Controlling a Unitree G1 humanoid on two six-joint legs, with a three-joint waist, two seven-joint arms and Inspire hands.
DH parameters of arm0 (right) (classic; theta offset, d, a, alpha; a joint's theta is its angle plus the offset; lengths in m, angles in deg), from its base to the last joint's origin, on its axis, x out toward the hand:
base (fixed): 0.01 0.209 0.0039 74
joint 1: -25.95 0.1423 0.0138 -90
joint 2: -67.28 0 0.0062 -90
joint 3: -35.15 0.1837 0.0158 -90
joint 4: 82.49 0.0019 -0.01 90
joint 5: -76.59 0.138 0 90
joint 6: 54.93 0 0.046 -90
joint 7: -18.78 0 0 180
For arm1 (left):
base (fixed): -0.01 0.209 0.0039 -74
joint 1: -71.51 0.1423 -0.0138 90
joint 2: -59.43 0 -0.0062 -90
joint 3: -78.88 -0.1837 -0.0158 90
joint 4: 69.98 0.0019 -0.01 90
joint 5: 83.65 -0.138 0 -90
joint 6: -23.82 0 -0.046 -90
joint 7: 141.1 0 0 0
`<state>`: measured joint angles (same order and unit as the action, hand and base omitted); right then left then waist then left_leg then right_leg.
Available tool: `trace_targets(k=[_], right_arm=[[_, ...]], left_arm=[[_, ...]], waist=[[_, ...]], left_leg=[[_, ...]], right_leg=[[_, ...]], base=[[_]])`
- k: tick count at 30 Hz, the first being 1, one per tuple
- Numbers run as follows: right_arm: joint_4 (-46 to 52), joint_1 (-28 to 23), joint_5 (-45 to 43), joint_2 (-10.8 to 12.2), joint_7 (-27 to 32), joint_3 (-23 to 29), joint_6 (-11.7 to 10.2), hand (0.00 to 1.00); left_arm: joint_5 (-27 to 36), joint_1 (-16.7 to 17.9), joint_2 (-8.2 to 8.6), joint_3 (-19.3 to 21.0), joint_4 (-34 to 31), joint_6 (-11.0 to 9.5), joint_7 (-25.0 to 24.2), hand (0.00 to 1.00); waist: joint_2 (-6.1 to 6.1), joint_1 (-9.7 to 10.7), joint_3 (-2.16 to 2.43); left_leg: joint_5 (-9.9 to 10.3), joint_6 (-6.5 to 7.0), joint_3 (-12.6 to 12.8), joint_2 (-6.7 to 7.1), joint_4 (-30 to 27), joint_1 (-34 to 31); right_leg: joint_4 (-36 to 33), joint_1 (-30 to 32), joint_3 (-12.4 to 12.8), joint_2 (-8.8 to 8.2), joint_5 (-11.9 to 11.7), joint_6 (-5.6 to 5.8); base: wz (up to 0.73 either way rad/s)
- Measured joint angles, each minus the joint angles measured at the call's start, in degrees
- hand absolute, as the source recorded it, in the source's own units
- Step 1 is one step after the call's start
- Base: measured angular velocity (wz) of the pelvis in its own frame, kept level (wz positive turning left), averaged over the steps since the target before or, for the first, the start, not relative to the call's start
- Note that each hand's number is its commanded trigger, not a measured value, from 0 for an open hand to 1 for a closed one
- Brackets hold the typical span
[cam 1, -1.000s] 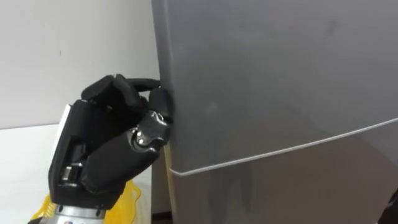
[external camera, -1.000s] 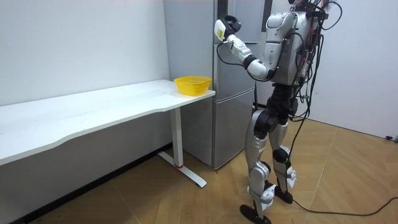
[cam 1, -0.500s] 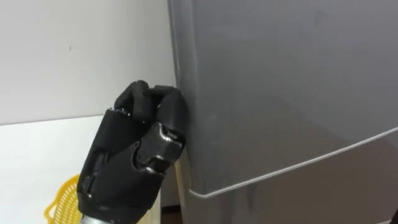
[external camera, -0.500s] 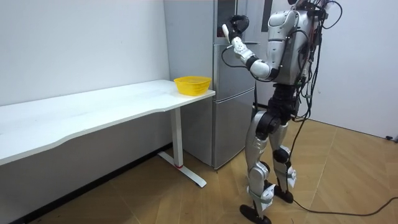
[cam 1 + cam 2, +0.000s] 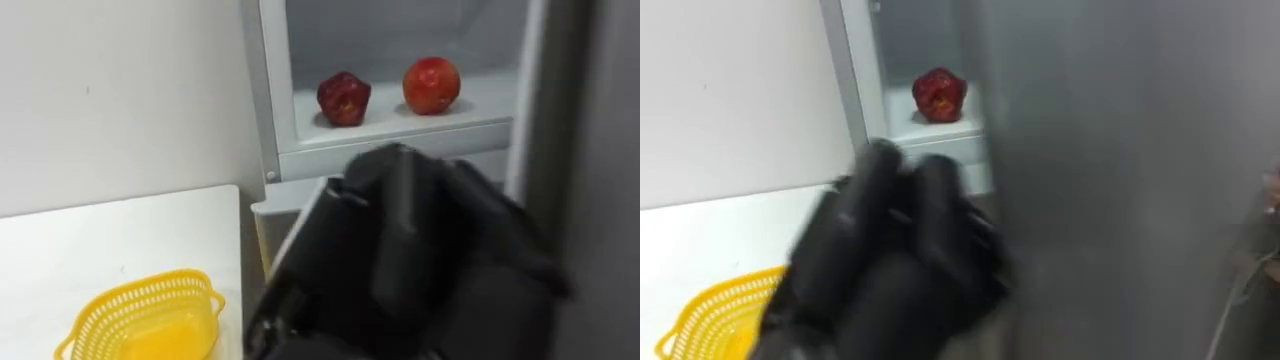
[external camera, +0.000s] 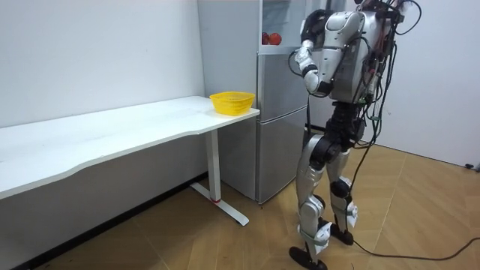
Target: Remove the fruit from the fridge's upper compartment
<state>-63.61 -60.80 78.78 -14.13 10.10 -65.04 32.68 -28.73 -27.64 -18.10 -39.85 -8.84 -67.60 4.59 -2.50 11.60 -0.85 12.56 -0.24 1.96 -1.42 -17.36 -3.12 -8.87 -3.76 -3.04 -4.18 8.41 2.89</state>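
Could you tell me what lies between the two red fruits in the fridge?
Only bare shelf, in the left eye view, between dark fruit and brighter fruit.

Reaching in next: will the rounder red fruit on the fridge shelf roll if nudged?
The rounder red fruit looks smooth and round, so it would probably roll on the flat shelf. It looks solid, likely keeping shape when grasped.

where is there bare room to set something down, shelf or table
On the fridge shelf the strip right of the red apple is bare; the gap between it and the dark red fruit is tight. The white table is bare between wall and yellow basket. The left hand crowds the shelf's front.
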Motion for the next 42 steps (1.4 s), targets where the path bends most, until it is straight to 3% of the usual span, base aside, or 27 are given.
trace_targets(k=[4,8,11,17,28,30,36,42], right_arm=[[0.29,0.16,0.03,-0.10,0.44,-0.32,0.69,0.00],[0.90,0.18,0.14,0.02,0.48,-0.49,1.21,0.00],[1.95,0.18,0.52,0.03,0.74,-1.96,1.22,0.00],[2.38,0.23,1.01,0.49,1.82,-3.47,1.20,0.00],[2.35,0.45,2.10,0.41,1.64,-4.23,1.22,0.00],[2.34,0.44,2.27,0.40,1.61,-4.24,1.22,0.00],[2.19,0.45,3.27,0.35,1.87,-4.22,1.23,0.00],[2.37,0.31,3.24,0.27,1.73,-4.19,1.29,0.00]], left_arm=[[0.01,-4.74,0.50,-2.80,1.08,3.09,-4.10,1.00],[0.00,-6.03,0.64,-3.16,1.44,5.16,-8.43,1.00],[0.02,-6.68,0.64,-3.67,1.43,5.22,-9.77,1.00],[0.01,-8.17,0.65,-4.31,1.44,5.21,-10.08,1.00],[-0.02,-10.23,2.25,-5.35,3.12,5.33,-10.09,1.00],[-0.03,-10.42,2.25,-5.41,3.14,5.33,-10.16,0.00],[-0.02,-11.41,2.62,-6.48,3.16,5.37,-10.21,0.00],[-0.08,-11.40,2.60,-4.84,3.17,6.20,-10.24,0.00]], waist=[[-0.67,2.29,0.02],[-0.53,2.73,-0.01],[0.09,3.17,-0.30],[1.67,3.66,-0.21],[2.00,4.18,-0.20],[2.01,4.31,-0.20],[1.79,4.81,-0.05],[1.53,4.98,0.11]], left_leg=[[-0.09,-0.12,1.63,-0.33,0.92,1.63],[-0.24,-0.31,3.43,-0.75,2.05,2.83],[-0.24,-0.32,3.52,-0.75,2.26,2.88],[-0.23,-0.32,3.85,-0.74,2.73,2.74],[-0.23,-0.32,4.69,-0.78,2.87,2.61],[-0.23,-0.32,4.70,-0.78,2.86,2.70],[-0.22,-0.32,4.93,-0.82,2.85,2.72],[-0.22,-0.31,5.45,-0.91,2.83,2.70]], right_leg=[[0.18,0.10,1.56,0.19,0.07,0.05],[0.03,0.75,3.57,0.54,0.12,-0.08],[0.09,0.89,3.88,0.57,0.12,-0.09],[0.23,1.05,3.92,0.56,0.15,-0.12],[0.13,1.79,4.35,0.55,0.15,-0.12],[0.15,1.85,4.36,0.56,0.15,-0.12],[0.01,1.76,4.54,0.57,0.13,-0.14],[0.06,1.81,4.75,0.57,0.11,-0.17]], base=[[-0.24],[-0.25],[-0.04],[-0.03],[-0.03],[0.00],[-0.01],[-0.03]])
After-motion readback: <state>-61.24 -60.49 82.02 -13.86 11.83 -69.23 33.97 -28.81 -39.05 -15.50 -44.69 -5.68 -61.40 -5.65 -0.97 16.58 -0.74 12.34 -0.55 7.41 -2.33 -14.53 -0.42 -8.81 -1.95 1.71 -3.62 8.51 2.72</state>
